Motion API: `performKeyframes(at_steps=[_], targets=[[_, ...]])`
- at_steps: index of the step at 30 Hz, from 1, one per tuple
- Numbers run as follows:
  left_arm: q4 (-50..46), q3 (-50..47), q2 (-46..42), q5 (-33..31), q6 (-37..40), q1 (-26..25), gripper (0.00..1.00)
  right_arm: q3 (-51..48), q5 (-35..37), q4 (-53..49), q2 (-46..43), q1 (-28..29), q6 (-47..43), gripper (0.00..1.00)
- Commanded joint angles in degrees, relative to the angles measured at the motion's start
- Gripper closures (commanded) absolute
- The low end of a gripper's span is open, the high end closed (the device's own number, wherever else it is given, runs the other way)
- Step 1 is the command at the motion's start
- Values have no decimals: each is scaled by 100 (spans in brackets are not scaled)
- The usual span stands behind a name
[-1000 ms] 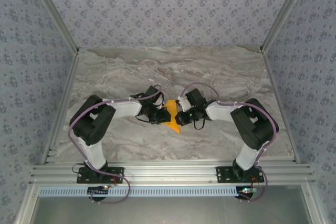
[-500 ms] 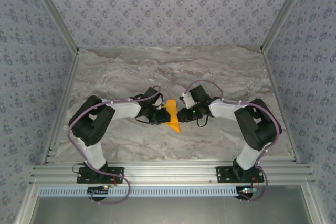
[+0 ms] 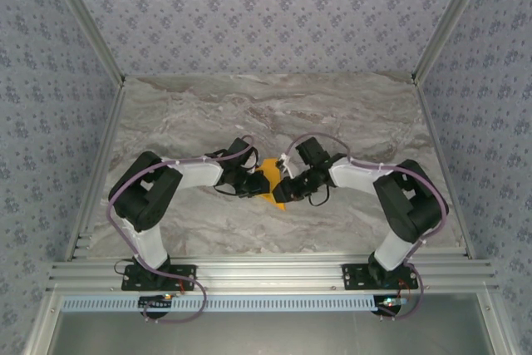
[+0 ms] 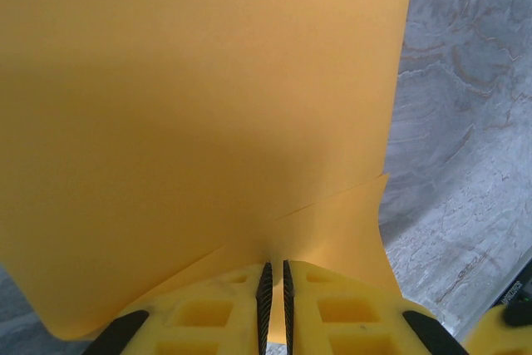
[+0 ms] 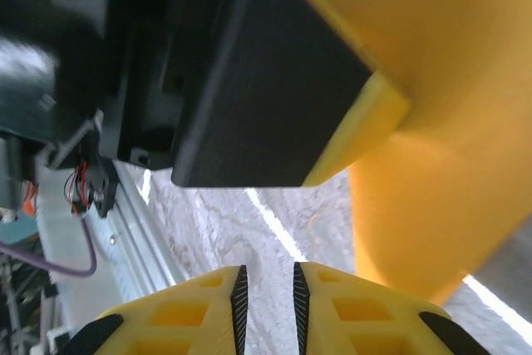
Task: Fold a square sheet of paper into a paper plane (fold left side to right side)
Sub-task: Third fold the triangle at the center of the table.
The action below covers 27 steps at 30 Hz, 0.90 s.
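You are partway through the folding, not at its end. The paper (image 3: 269, 175) is at the middle of the surface (image 3: 249, 114), between the two arms. From above it reads as a narrow orange wedge with its point toward the near edge, not as a flat square, so I judge at least one fold is in. Your left wrist view agrees: a broad orange face stands in front of the camera, and a second layer with its own slanted edge lies below it on the right, just above the fingers. The left gripper (image 4: 274, 270) is pinched almost fully together, and the paper shows through the slit between the pads. Treat it as resting on the paper, which looks tilted up off the surface at least in part. The right gripper (image 5: 266, 278) is just beside the paper on its right side. Its pads are a little apart with bare surface showing through the gap, so it holds nothing. In its wrist view one left finger (image 5: 274, 81), black with a yellow pad, lies against the orange sheet, apart from the right gripper's own tips. I can make out no sharp nose, paired wings or centre crease, so the later folds look not yet done. I cannot tell whether the left-to-right fold is pressed flat, because the arms cover the fold line from above.
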Motion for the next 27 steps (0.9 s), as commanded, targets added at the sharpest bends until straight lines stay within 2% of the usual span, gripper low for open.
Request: performKeyframes(at_steps=[1, 12, 23, 27], targets=[[-328, -137, 32, -347, 3, -31, 85, 115, -311, -279, 228, 56, 91, 75], [-354, -142, 41, -372, 24, -34, 86, 124, 211, -656, 508, 81, -133, 76], [-376, -133, 63, -399, 43, -28, 86, 80, 414, -768, 597, 87, -153, 76], [-382, -125, 75, -404, 43, -33, 86, -17, 450, -828, 567, 37, -139, 79]])
